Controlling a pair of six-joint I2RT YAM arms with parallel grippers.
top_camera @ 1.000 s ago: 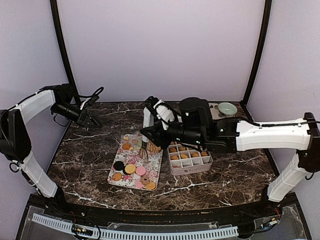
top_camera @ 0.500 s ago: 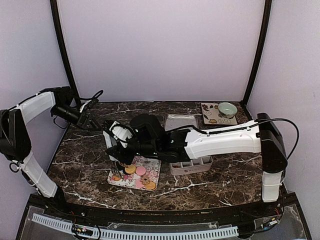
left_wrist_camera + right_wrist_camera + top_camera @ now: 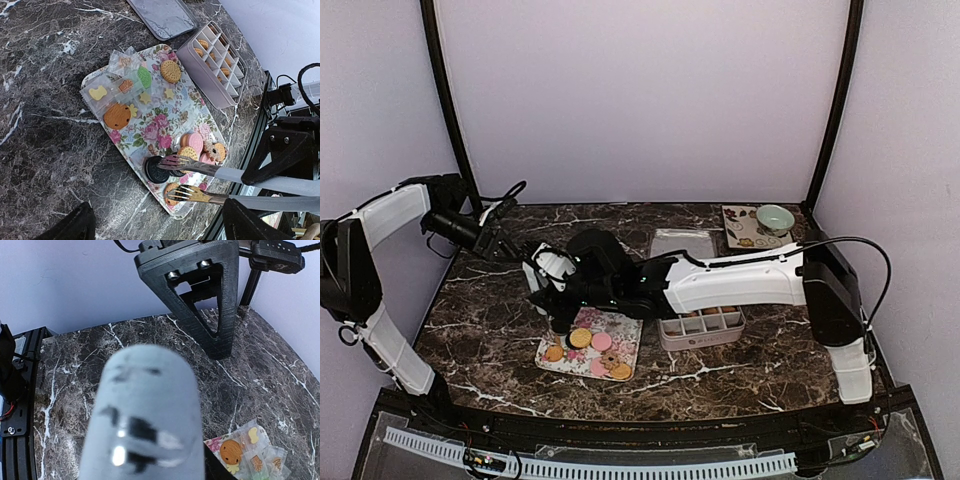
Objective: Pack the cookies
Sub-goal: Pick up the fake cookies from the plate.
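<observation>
Right gripper (image 3: pixel 552 292): I find it grasping the metal tongs (image 3: pixel 200 168), whose two grey-sleeved arms run back to its black fingers. The forked tips stand apart, low over the near end of the floral tray (image 3: pixel 150 125). The upper tip lies just beside a dark sandwich cookie (image 3: pixel 156 170); I cannot tell whether it touches.

The cookies (image 3: pixel 170 71) lie mostly loose on this tray: tan, pink and orange rounds, with clear packets (image 3: pixel 117 90) of small biscuits at its far end. More tan ones sit in the compartments of the divided box (image 3: pixel 202 70) just beside the tray. Its grey lid (image 3: pixel 680 243) lies apart behind it.

Left gripper (image 3: pixel 502 243): released, jaws wide, holding nothing. It hovers above the far-left part of the tabletop (image 3: pixel 480 300), well apart from the tray. A green bowl (image 3: pixel 775 216) stands at the far right corner.
</observation>
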